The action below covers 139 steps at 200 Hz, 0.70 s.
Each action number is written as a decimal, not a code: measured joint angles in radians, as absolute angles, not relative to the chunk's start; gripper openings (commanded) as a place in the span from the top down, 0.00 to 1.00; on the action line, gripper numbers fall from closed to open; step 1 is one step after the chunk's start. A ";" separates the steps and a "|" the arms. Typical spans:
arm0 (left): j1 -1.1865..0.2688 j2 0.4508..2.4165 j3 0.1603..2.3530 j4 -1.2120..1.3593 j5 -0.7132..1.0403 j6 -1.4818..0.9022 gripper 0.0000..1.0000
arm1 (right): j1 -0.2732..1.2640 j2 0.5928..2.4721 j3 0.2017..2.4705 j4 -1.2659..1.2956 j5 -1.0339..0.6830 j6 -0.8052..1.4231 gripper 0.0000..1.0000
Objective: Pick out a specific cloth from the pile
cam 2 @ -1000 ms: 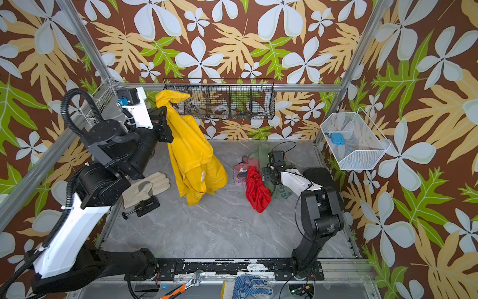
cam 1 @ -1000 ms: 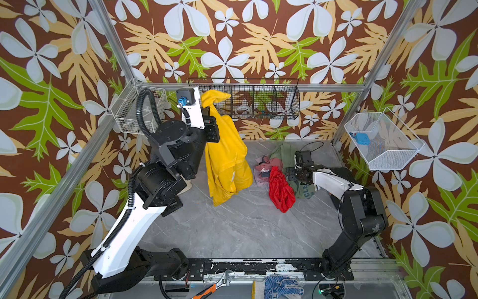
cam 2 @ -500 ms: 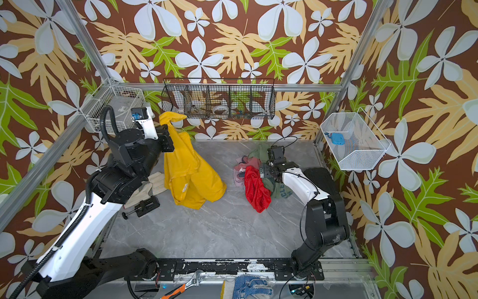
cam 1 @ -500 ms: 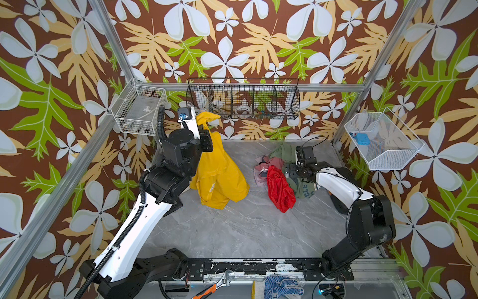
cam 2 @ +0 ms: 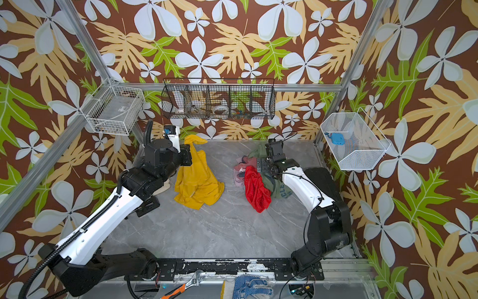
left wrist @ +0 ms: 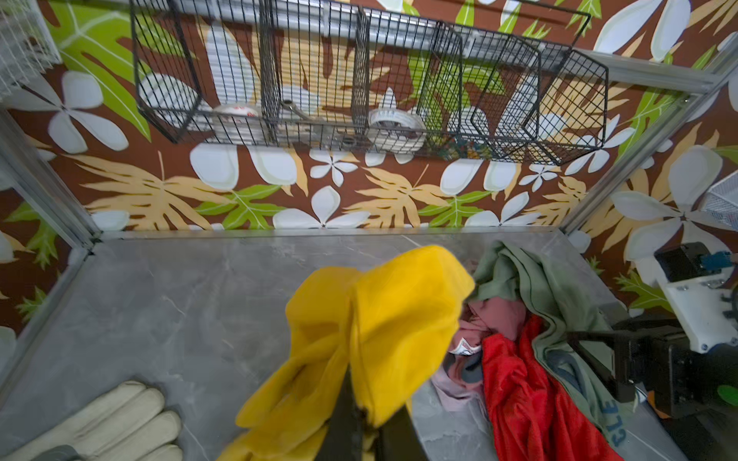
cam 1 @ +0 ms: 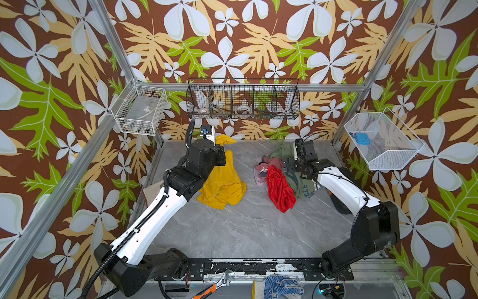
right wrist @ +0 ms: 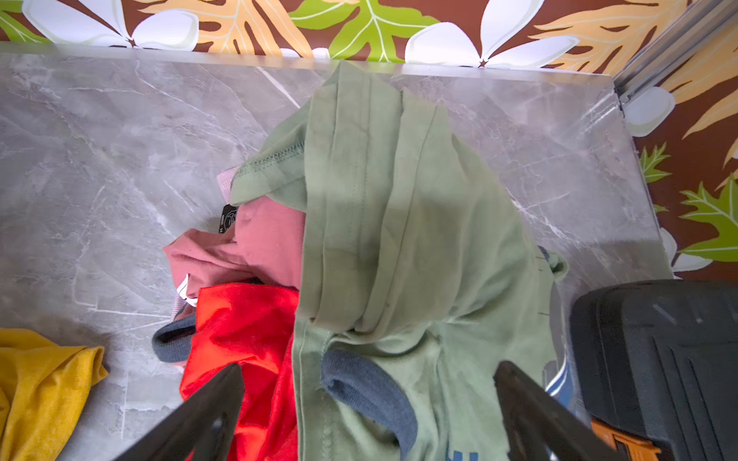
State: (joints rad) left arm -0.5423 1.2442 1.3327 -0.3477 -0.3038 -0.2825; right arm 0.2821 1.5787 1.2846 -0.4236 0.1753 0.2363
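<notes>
We count four cloths: one yellow cloth [cam 1: 222,186], one red cloth [cam 1: 280,190], one pink cloth [cam 1: 260,169] and one green shirt [cam 1: 302,185]. We count three wire baskets: the left white basket [cam 1: 134,121], the right white basket [cam 1: 388,158] and one black basket [cam 1: 284,103]. We count two tools: the left tool [left wrist: 361,403] and the right tool [right wrist: 369,369].

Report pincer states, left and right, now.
Left pincer: shut on the yellow cloth.
Right pincer: open over the pile, gripping nothing.
</notes>
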 measured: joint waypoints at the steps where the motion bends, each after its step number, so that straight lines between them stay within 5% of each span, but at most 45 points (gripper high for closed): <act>1: -0.542 1.244 1.330 -0.346 -0.301 -0.286 1.00 | 0.282 1.579 1.285 -0.424 0.175 0.236 0.02; 139: -0.526 1.005 0.773 -0.127 -0.068 -0.714 1.00 | 0.284 1.575 1.285 -0.426 0.160 0.259 0.04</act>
State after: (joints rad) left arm -0.5262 1.0050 0.7734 -0.1272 -0.0681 -0.7139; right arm 0.2840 1.5745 1.2846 -0.4259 0.1604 0.2588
